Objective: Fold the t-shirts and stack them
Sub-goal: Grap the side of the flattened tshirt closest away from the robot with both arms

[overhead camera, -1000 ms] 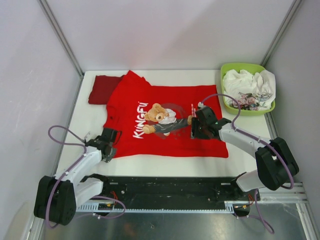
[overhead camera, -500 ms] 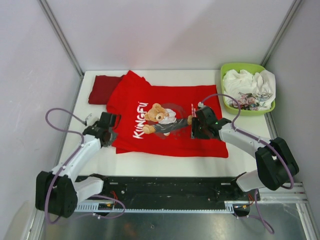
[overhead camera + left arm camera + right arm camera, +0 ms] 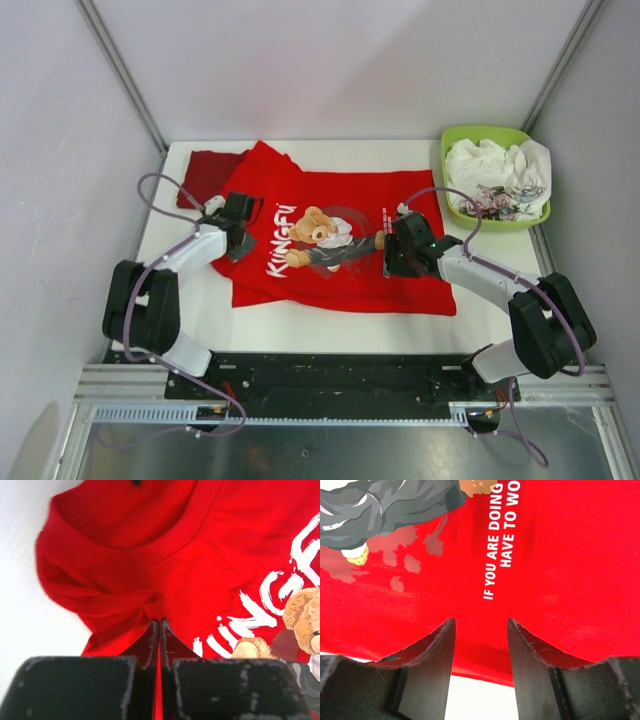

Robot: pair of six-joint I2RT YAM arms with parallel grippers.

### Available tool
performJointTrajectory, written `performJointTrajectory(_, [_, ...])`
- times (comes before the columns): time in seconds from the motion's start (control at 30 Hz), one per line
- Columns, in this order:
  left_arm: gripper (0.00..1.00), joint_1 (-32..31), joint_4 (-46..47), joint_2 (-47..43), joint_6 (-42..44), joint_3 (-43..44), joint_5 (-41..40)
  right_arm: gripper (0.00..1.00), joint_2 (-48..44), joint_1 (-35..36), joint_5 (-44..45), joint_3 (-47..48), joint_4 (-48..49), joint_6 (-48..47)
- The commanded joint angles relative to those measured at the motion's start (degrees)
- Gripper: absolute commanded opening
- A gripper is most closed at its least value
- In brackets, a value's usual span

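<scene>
The bright red t-shirt (image 3: 330, 190) with the bear and white "KUNGFU" lettering lies spread on the white table, its left side folded inward. My left gripper (image 3: 242, 235) is shut on a pinch of its left sleeve area, and the left wrist view shows red cloth (image 3: 240, 540) gathered between the closed gripper (image 3: 159, 626). My right gripper (image 3: 388, 258) is open, just over the shirt's right half beside the small white print. In the right wrist view (image 3: 480, 630) its fingers straddle red cloth (image 3: 570, 555) without gripping. The plain darker red t-shirt (image 3: 203, 176) lies folded at the far left corner.
A lime-green basket (image 3: 480, 131) holding white crumpled cloth (image 3: 495, 168) stands at the far right. The white table (image 3: 180, 290) shows bare at the front left and along the front edge. Grey walls enclose the table on three sides.
My left gripper has moved away from the front edge and to the right, pulling the shirt's left edge inward over itself. The right arm has not moved.
</scene>
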Motion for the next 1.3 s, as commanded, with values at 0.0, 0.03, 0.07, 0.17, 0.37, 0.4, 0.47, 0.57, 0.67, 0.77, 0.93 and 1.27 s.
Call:
performJointTrajectory(0.0, [0.0, -0.5, 5.6, 3.4, 3.8, 4.1, 1.8, 0.5, 0.9, -0.7, 1.4, 0.2, 1.4, -0.4])
performJointTrajectory(0.03, [0.0, -0.4, 5.9, 4.2, 4.2, 4.6, 1.7, 0.5, 1.1, -0.7, 1.4, 0.2, 1.5, -0.5])
performJointTrajectory(0.07, [0.0, -0.4, 6.2, 4.9, 4.5, 5.0, 1.5, 0.5, 1.2, -0.8, 1.4, 0.2, 1.6, -0.6])
performJointTrajectory(0.17, [0.02, -0.4, 7.2, 6.1, 5.3, 5.5, 1.5, 0.5, 1.6, -1.0, 1.3, 0.2, 1.9, -0.7])
performJointTrajectory(0.37, [0.56, -0.4, 8.4, 1.1, 6.5, 3.3, 2.2, 0.51, 1.8, -1.2, 1.0, 0.2, 2.1, -1.0])
performJointTrajectory(0.4, [0.62, -0.4, 8.5, -0.8, 6.1, 2.3, 2.2, 0.5, 1.8, -1.2, 1.0, 0.2, 2.2, -1.0])
performJointTrajectory(0.47, [0.68, -0.3, 8.3, -5.1, 5.2, -0.3, 2.4, 0.51, 1.8, -1.3, 0.7, 0.2, 2.4, -1.0])
performJointTrajectory(0.57, [0.7, -0.1, 5.9, -10.8, 2.3, -4.4, 2.2, 0.51, 1.6, -1.4, 0.3, 0.2, 2.6, -1.0])
performJointTrajectory(0.67, [0.63, 0.0, 2.4, -17.2, -2.8, -10.0, 0.9, 0.51, 1.1, -1.5, 0.4, 0.2, 2.1, -1.0])
performJointTrajectory(0.77, [0.56, 0.2, -0.8, -22.2, -7.3, -15.5, -1.1, 0.51, 0.5, -1.4, 0.4, 0.2, 1.7, -1.1])
performJointTrajectory(0.93, [0.44, 0.5, -3.6, -24.4, -10.3, -19.8, -1.7, 0.51, -0.2, -1.4, 0.3, 0.2, 1.3, -1.0])
performJointTrajectory(1.27, [0.32, 0.4, -4.8, -23.0, -10.8, -22.8, -0.7, 0.5, -0.1, -1.2, 0.0, 0.2, 1.3, -0.4])
